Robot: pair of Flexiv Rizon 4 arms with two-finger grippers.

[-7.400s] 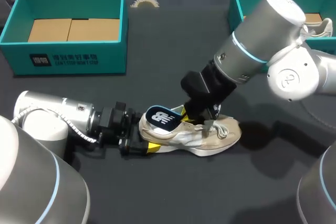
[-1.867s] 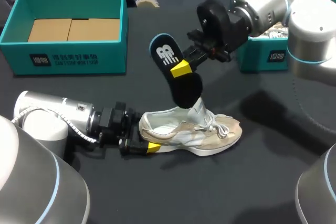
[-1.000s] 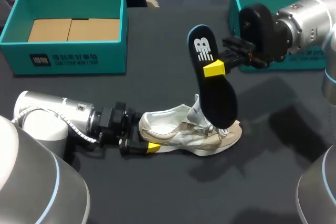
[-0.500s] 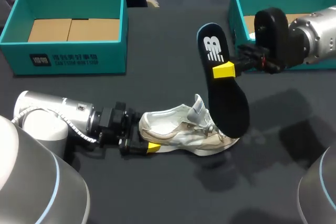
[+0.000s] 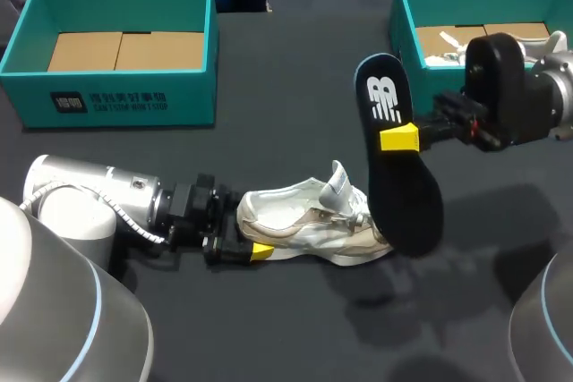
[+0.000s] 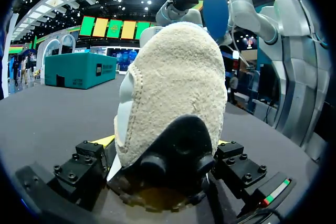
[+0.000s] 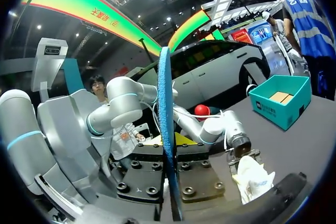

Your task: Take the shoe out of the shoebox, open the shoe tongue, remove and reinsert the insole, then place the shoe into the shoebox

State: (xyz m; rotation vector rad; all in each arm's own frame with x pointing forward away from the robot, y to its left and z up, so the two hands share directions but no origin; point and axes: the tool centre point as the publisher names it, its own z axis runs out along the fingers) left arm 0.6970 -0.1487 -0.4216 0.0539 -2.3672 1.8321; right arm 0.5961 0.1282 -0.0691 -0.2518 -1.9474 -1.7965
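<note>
black foam insole (image 5: 398,176) is out of the shoe and hanging nearly upright at centre right of the head view. the right gripper (image 5: 403,137) is closed on its edge about halfway along, yellow tips squeezing it from both sides. the shoe (image 5: 309,225) sits upright at lower centre, and the left gripper (image 5: 243,246) is clamped on the heel.

worries from here: that's a thin pinch on a long floppy thing, so it could swivel in the fingers or slip out on the way back. its low end hangs well above the shoe but might snag the laces or tongue. if the tongue flops shut, the insole probably buckles instead of sliding in. and with only the heel held, a hard push could twist the shoe.

vs half a second ago: the insole has drifted further right and a bit lower, and the right arm has pulled back away from the teal box (image 5: 403,8) at upper right. shoe and left gripper haven't budged.
</note>
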